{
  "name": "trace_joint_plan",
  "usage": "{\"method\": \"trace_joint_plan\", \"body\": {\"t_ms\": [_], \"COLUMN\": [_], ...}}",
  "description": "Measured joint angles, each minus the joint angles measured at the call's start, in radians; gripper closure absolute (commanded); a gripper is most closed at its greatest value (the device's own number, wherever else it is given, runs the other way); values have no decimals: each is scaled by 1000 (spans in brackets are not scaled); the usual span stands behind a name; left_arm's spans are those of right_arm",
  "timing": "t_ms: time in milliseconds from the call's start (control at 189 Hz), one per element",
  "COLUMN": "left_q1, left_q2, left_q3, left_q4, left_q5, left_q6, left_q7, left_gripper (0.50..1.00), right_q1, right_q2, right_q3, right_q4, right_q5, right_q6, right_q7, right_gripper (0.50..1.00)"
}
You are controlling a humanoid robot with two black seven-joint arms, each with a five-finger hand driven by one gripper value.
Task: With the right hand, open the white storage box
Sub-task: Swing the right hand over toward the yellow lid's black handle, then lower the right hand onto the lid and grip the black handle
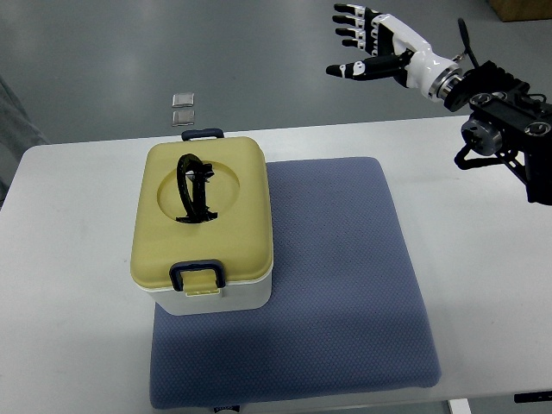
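Right hand (362, 43): fingers spread, holding nothing, well above the counter (78, 259)
Storage box (207, 224): rigid plastic, likely light — lid shut
Hold: black handle on top of the lid; looks stiff

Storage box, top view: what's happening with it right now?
Nothing is touching the storage box. It sits shut on the blue mat, yellow lid on, front latch down. The right hand is raised beyond the table's far edge, fingers spread, holding nothing. Opening hasn't begun.
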Motion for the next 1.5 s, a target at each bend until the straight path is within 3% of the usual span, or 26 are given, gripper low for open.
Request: {"method": "trace_joint_plan", "body": {"t_ms": [281, 551, 746, 1249, 1498], "left_q1": [0, 0, 0, 0, 0], "left_q2": [0, 0, 0, 0, 0], "left_q3": [0, 0, 0, 0, 0], "left_q4": [0, 0, 0, 0, 0], "left_q5": [0, 0, 0, 0, 0], "left_q6": [0, 0, 0, 0, 0], "left_q7": [0, 0, 0, 0, 0], "left_gripper": [500, 500, 500, 500, 500], "right_q1": [108, 247, 322, 498, 513], "right_q2": [-21, -5, 36, 162, 235], "right_q3": [-1, -11, -86, -223, -302], "right_q4": [123, 241, 296, 351, 343], "right_q5": [-485, -775, -946, -1053, -1140], "right_q6": [45, 114, 141, 153, 141], "right_q7": [29, 121, 135, 135, 135], "right_gripper": [572, 572, 572, 579, 599]}}
